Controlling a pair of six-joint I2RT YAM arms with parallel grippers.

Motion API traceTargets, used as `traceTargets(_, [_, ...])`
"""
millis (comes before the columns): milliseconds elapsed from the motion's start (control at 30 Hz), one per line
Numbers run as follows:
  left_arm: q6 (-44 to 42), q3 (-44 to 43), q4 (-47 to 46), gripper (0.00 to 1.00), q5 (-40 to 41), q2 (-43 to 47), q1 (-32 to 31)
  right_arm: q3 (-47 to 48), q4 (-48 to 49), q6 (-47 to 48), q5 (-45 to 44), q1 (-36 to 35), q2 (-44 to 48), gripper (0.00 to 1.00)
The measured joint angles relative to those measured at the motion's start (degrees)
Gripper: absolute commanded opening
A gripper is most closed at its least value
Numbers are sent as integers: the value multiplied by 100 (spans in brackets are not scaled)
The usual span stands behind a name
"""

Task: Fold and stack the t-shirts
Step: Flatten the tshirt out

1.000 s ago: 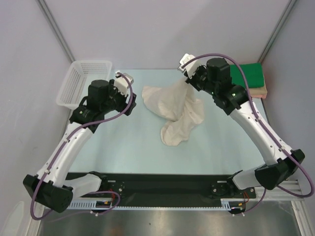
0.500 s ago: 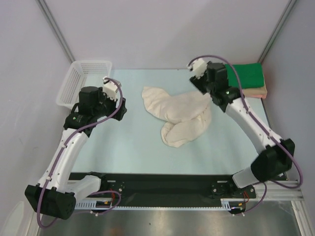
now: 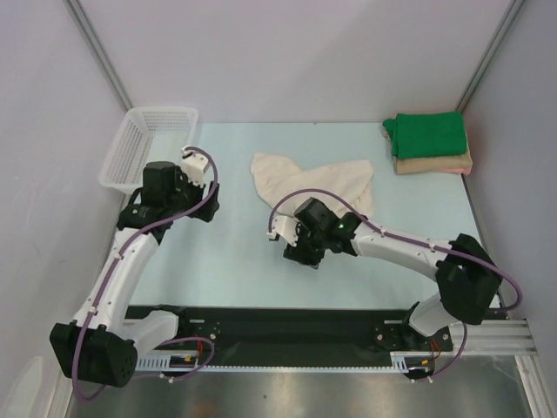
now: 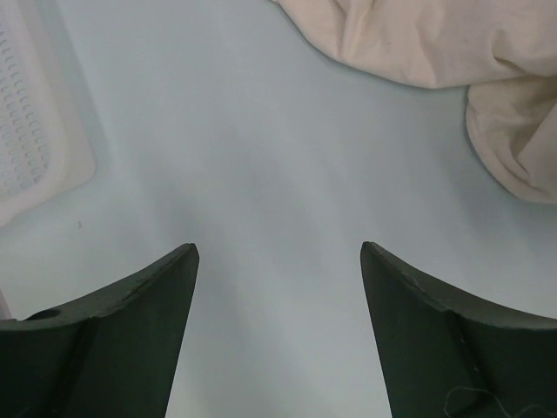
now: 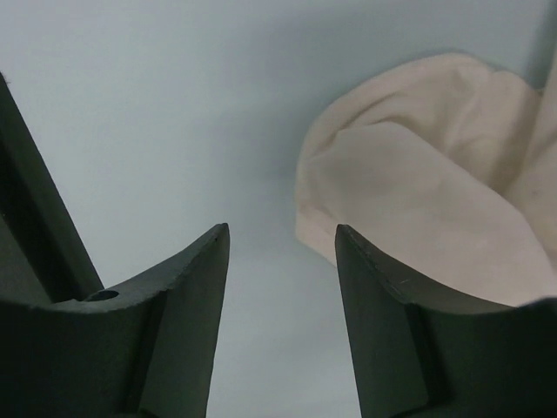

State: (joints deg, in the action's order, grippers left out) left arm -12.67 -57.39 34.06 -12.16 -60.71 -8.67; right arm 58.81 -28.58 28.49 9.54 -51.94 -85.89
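1. We judge two tees finished: the folded bright green cloth t-shirt (image 3: 426, 134) lies on the folded peach-tan cloth t-shirt (image 3: 435, 165) in the far right corner.
2. The crumpled cream-white cloth t-shirt (image 3: 318, 181) lies mid-table, unfolded.
3. Our right gripper (image 5: 280, 231), parted and empty, sits just beside its near edge. The left gripper (image 4: 278, 248) hovers wide apart, empty.
4. Next we must pinch that edge and spread the shirt flat.

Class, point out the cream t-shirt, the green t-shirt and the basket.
cream t-shirt (image 3: 318, 178): top view, middle of cloth.
green t-shirt (image 3: 426, 135): top view, folded top face.
basket (image 3: 117, 158): top view, left wall.
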Motion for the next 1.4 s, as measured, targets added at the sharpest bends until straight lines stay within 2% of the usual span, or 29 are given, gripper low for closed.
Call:
traceTargets(400, [13,7,0,81,-7,7,321,1005,247,0,192,-11,-1663,54])
traceTargets(800, [20,-22,-4,81,-11,-149,356,1036,352,-22,17,-4,-1969,53])
traceTargets(1033, [22,-92,-2,81,-28,-258,361,1045,549,39,33,216,-2203,45])
traceTargets(1167, [20,-92,7,81,-33,-258,361,1060,691,168,35,332,-2247,44])
traceTargets(1200, [17,-92,7,81,-31,-258,361,1069,726,190,15,350,-2258,40])
traceTargets(1267, [15,-92,7,81,-31,-258,361,1071,761,267,-31,358,-2264,23])
traceTargets(1300, [15,-92,4,81,-31,-258,361,1073,763,321,-68,358,-2264,1])
traceTargets(1400, [15,-92,2,81,-31,-260,361,1078,743,435,-238,310,-2262,0])
